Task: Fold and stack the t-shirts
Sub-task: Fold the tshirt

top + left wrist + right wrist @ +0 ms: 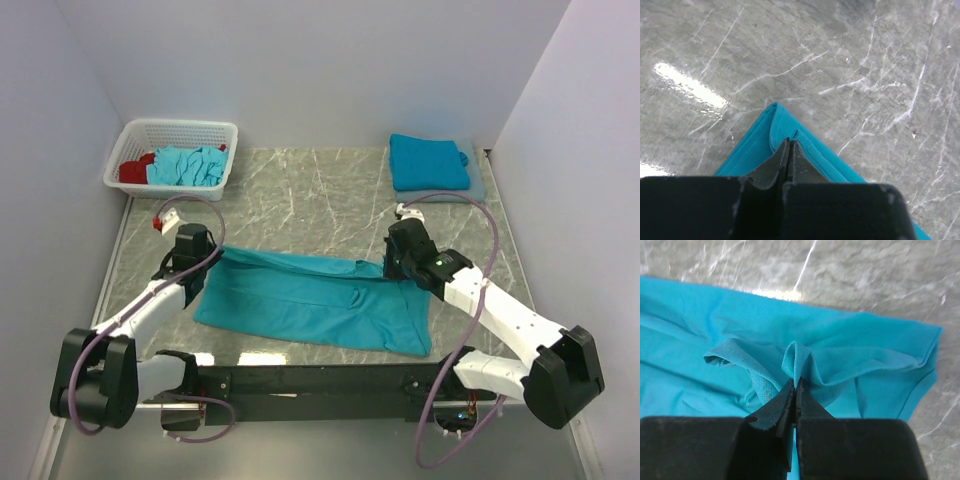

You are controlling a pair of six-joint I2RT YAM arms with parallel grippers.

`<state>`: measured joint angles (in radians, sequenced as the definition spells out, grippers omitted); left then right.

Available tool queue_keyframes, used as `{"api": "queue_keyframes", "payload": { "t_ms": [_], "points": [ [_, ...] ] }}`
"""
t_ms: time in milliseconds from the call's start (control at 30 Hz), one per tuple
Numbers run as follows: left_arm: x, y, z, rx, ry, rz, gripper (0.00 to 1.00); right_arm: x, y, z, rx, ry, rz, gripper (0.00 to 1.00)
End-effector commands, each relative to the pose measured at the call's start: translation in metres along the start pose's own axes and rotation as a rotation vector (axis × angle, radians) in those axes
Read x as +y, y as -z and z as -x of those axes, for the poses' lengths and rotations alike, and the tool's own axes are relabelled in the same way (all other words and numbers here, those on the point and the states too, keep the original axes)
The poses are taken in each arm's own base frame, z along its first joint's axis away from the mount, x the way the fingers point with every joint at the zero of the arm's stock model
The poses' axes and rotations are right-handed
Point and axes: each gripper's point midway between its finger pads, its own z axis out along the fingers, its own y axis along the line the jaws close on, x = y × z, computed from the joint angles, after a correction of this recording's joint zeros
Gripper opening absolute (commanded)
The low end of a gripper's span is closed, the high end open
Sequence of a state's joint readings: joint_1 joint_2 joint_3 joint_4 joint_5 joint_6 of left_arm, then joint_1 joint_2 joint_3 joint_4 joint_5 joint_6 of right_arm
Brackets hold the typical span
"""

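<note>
A teal t-shirt lies spread across the middle of the table, its far edge partly doubled over. My left gripper is at the shirt's far left corner. In the left wrist view its jaws are shut on the hemmed corner of the t-shirt. My right gripper is at the shirt's far right part. In the right wrist view it is shut on a raised pinch of the t-shirt. A folded teal t-shirt rests at the back right.
A white lattice basket at the back left holds crumpled light turquoise shirts and a red cloth. The folded shirt lies on a grey pad. White walls close in the left, back and right sides.
</note>
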<state>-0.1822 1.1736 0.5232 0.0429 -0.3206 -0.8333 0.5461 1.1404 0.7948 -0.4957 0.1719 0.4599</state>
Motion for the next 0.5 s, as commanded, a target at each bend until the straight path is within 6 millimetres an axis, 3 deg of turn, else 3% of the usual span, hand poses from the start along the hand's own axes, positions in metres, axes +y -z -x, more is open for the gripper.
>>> {"api": "queue_keyframes", "payload": {
  "t_ms": [0,300,467],
  "points": [
    [-0.005,0.006,0.012,-0.068,0.057,-0.038,0.01,0.003,0.009,-0.011,0.014,-0.001,0.024,0.0],
    [0.011,0.016,0.007,-0.095,0.101,-0.026,0.02,0.008,0.021,-0.02,0.014,-0.003,0.067,0.01],
    [0.022,0.018,0.0,-0.086,0.133,0.003,0.1,0.018,0.017,-0.049,0.072,-0.016,0.133,0.06]
  ]
}}
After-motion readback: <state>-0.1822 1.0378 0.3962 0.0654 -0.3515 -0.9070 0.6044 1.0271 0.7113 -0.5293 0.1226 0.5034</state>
